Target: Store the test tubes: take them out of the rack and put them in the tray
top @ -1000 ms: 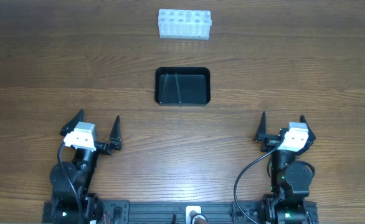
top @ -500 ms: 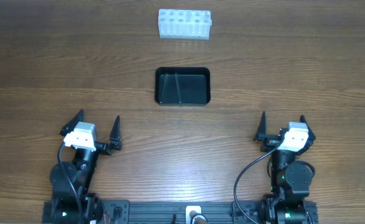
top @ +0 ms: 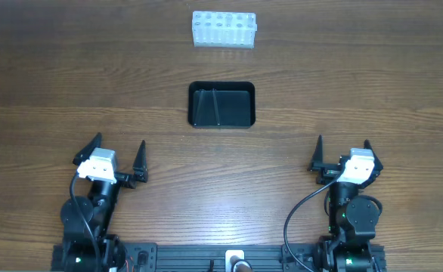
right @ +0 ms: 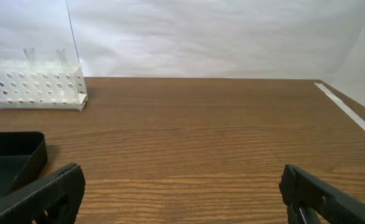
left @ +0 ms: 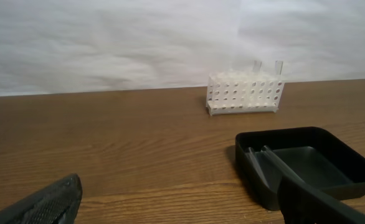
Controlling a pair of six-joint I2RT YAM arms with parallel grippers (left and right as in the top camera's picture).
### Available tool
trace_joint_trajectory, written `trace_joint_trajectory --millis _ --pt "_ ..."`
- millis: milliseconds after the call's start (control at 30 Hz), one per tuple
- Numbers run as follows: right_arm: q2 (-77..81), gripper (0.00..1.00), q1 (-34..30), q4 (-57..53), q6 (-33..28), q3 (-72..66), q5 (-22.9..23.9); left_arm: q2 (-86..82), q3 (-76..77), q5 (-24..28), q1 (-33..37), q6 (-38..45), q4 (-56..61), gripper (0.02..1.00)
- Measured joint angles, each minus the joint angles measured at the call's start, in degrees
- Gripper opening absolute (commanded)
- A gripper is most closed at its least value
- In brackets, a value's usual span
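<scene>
Since two test tubes (left: 257, 66) are standing in the white rack (top: 223, 29) on the far side of the table (top: 373, 83), I'd call this step one, with two others already in the tray. The left gripper (top: 119, 143) and right gripper (top: 343, 142) sit spread wide and empty near their bases, well short of the black tray (top: 221, 85). Next move, I'd guess: one arm reaches past the tray and pinches a tube by its top.
</scene>
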Motion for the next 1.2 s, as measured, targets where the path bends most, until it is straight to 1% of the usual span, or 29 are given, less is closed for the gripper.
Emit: trace_joint_trajectory --millis 633,767,867,1000,1100,1200 --pt "0.0 0.991 0.0 2.3 0.0 0.0 0.1 0.0 0.0 0.0 0.0 0.0 0.0 1.0" --pt "1.5 0.993 -0.5 1.2 0.2 1.1 0.2 0.0 0.0 0.0 0.0 0.0 0.0 1.0" --pt "6.7 0.993 -0.6 1.2 0.4 5.0 0.2 0.0 0.0 0.0 0.0 0.0 0.0 1.0" --pt "17.6 0.991 -0.6 2.3 1.5 13.9 -0.7 0.0 0.0 0.0 0.0 0.0 0.0 0.998" --pt "29.2 0.991 -0.7 2.3 2.4 23.6 -3.4 -0.1 0.0 0.0 0.0 0.0 0.0 1.0" --pt "41.9 0.991 -0.7 2.3 2.8 34.1 -7.5 -0.2 0.0 0.0 0.0 0.0 0.0 1.0"
